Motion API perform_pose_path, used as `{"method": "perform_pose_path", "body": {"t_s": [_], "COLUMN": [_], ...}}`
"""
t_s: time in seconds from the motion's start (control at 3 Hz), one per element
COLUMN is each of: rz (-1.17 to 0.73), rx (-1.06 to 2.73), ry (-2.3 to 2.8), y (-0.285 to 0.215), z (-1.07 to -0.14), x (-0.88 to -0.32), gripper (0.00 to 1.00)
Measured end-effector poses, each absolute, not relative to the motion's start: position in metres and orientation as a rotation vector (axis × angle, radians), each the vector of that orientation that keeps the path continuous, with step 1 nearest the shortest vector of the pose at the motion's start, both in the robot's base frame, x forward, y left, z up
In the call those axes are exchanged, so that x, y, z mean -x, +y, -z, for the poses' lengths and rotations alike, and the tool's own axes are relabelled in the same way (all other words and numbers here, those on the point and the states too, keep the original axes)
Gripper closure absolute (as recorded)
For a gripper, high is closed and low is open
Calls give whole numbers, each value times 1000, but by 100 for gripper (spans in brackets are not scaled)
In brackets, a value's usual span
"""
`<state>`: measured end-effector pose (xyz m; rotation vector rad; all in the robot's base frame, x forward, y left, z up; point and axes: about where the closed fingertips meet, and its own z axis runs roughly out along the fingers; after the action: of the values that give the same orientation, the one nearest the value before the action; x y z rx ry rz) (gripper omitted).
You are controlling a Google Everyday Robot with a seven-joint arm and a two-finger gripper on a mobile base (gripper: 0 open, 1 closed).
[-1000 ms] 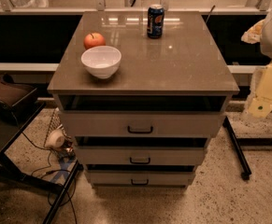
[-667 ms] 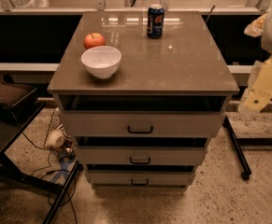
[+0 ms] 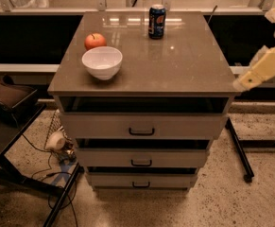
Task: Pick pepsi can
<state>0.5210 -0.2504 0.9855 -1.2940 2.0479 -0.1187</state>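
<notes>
Drawers are sitting nearest the camera, three of them stacked under the counter, all looking the same as a second ago. Off to the right, just past the counter's front right corner, the cream-coloured claw is hanging in the air, tilting down toward the left with its tip pointing at the counter's edge. That's the only thing that's changing: it's sitting farther from the camera than it was a moment back, closing in on the corner but not touching it. Can't tell from here whether the claw is spread or pressed together. Further in, the white bowl is sitting near the counter's left edge, with the orange-red fruit just behind it, nearly touching. Both are staying put. Farthest back, the pepsi can is standing upright near the counter's rear edge, a bit right of centre, well apart from the bowl and from the claw, and it isn't budging either.
</notes>
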Motion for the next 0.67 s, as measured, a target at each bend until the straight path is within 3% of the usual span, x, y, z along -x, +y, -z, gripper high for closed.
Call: {"method": "perform_pose_path", "body": {"t_s": [0.67], "rz": [-118], "rx": [928], "ry": [1623], "y": [-211], "z": [-1034], "x": [-648], "gripper": [0]}}
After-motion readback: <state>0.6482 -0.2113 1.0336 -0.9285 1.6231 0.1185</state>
